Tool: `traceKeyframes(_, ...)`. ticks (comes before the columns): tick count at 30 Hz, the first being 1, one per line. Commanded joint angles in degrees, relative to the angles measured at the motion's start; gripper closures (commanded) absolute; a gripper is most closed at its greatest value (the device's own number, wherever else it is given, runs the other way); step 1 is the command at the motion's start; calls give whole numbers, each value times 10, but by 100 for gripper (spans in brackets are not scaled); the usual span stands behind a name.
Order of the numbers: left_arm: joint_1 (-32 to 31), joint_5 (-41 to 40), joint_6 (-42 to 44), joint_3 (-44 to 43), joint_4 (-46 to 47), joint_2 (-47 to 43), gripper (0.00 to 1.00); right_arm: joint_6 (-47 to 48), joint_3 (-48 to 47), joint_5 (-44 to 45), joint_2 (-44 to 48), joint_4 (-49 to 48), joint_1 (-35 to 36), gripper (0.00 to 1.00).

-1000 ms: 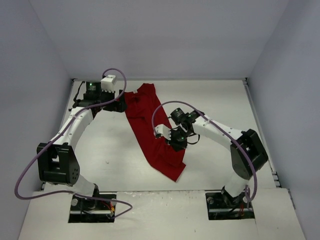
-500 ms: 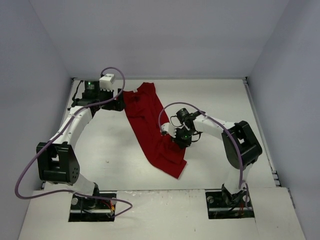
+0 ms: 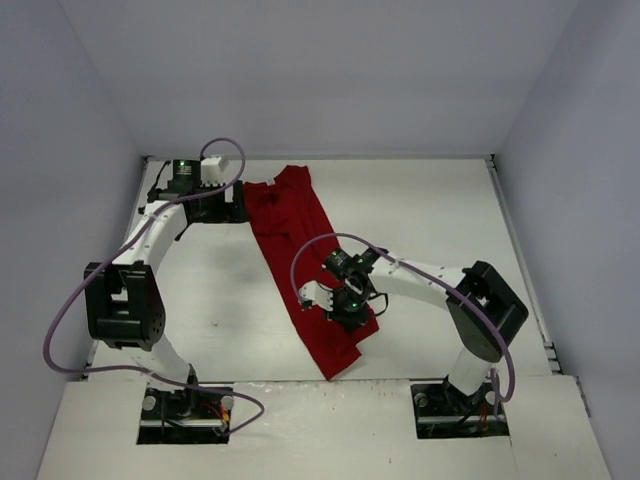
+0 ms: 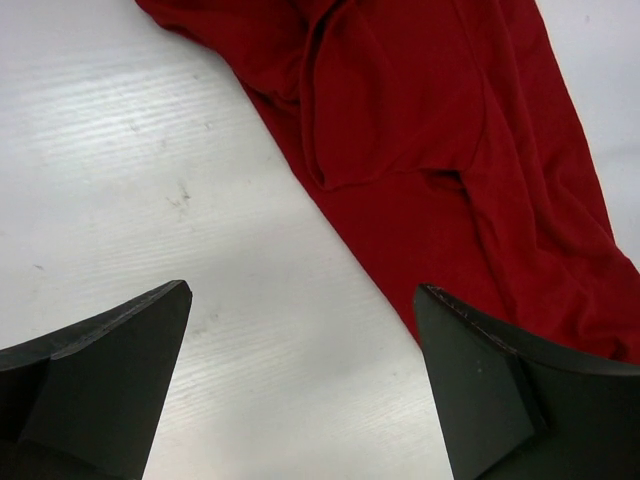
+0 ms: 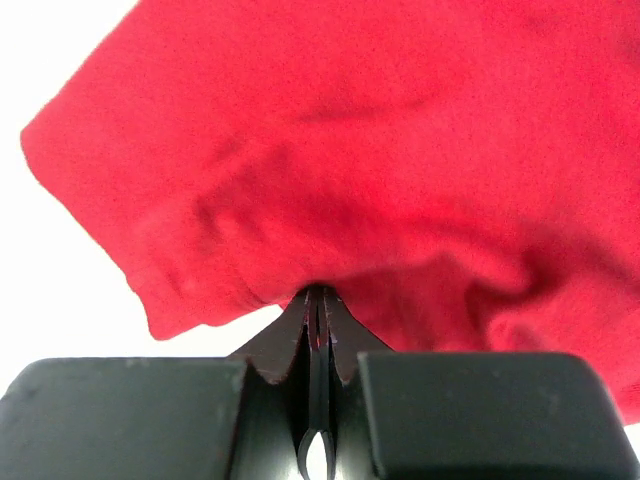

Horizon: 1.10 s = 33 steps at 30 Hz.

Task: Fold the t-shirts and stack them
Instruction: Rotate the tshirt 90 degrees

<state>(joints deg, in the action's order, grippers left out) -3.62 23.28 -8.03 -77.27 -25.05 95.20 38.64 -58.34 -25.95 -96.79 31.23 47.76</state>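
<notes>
I'm seeing the dark red t-shirt lying in a long diagonal strip across the middle of the worktop. My right gripper is pinching its cloth near the lower end; my left gripper is gaping wide beside the strip's upper left edge.

Bare white table spreads open left of the dark red t-shirt and at far right — the shirt's diagonal strip and the right arm, stretched across it, block the middle. Grey walls hem three sides.
</notes>
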Motion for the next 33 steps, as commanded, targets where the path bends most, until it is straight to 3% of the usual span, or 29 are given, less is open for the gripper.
traceKeyframes(1, 1, 47, -22, -39, -18, 6, 7, -9, -69, -64, 19, 69, 70, 100)
traceKeyframes(4, -8, 49, -25, -51, -17, 31, 7, -10, -104, -57, 44, 69, 124, 100)
traceKeyframes(10, -63, -3, 5, -140, -17, 120, 7, -19, -178, -30, 71, 70, 102, 100)
traceKeyframes(14, -96, -28, 18, -218, -26, 186, 13, -6, -181, -33, 82, 65, 6, 100)
traceKeyframes(19, -124, -73, 8, -312, -104, 284, 41, -15, -190, -53, 99, 58, -158, 100)
traceKeyframes(24, -127, -135, -18, -371, -122, 353, 42, -11, -161, -74, 107, 60, -215, 100)
traceKeyframes(33, -178, -96, 37, -614, -199, 513, 30, -14, -118, -65, 114, 60, -222, 100)
